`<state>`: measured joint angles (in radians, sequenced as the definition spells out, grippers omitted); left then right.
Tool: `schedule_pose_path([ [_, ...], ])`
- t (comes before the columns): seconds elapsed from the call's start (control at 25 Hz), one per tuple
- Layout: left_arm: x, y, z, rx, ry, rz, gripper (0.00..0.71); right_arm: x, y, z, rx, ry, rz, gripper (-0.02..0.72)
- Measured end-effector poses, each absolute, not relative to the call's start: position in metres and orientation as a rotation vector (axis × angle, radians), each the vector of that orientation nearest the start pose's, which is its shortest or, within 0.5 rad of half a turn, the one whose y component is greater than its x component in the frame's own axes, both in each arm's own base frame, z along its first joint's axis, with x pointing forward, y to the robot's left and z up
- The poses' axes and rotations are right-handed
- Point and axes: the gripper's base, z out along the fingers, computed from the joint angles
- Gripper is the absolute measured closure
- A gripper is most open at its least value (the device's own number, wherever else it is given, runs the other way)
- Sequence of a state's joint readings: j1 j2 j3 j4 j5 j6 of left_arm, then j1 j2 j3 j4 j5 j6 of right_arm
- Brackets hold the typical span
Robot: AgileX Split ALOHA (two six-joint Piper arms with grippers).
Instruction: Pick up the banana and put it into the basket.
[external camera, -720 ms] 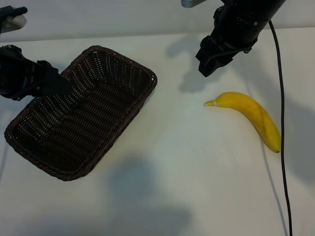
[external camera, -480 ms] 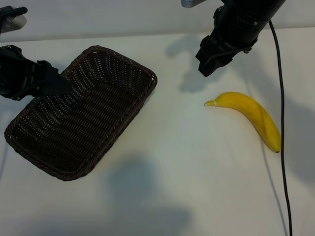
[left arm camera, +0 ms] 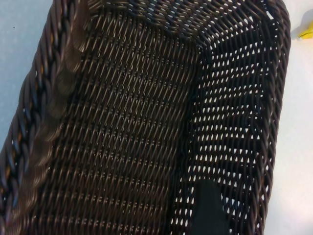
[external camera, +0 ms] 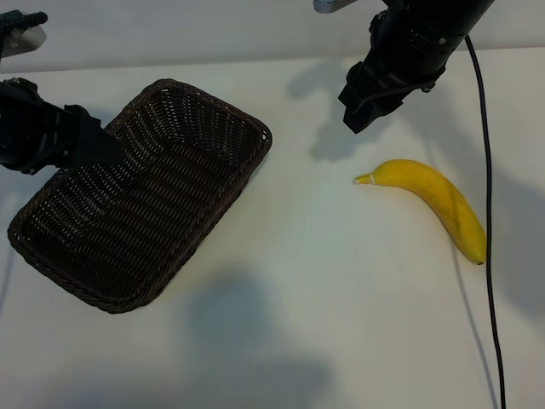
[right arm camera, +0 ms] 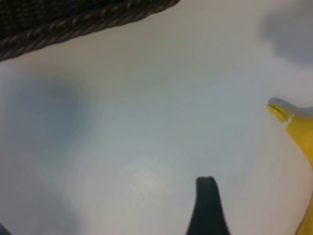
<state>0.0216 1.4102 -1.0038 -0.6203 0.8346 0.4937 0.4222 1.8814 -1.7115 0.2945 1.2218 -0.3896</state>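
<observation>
One pale, matte worktop (external camera: 324, 324) is shown, carrying one rectangular dark brown woven wicker basket (external camera: 192, 183) with a braided rim and one curved, ripe yellow banana (external camera: 434, 200) with a pale stem tip. The basket is judged light and stiff. The banana, lying well apart from the basket on the right arm's side, is judged light, smooth-skinned and easily bruised; a gentle hold across its thick middle is advised. Two black end effectors are counted. The left end effector (external camera: 94, 145) is seen over the basket's rim, jaws spread and empty. The right end effector (external camera: 362, 106) is held above the worktop near the banana's stem, jaws likewise spread, nothing gripped.
</observation>
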Motion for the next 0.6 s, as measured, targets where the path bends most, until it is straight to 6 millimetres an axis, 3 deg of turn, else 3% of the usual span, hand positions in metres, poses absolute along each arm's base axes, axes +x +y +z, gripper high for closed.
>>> schedule_pose_path([
  [0.6, 0.2819, -0.0318, 0.2796, 0.155, 2.535, -0.537, 0.172, 0.3537, 0.1862, 0.2972, -1.041, 2.655, 0.424, 0.177],
])
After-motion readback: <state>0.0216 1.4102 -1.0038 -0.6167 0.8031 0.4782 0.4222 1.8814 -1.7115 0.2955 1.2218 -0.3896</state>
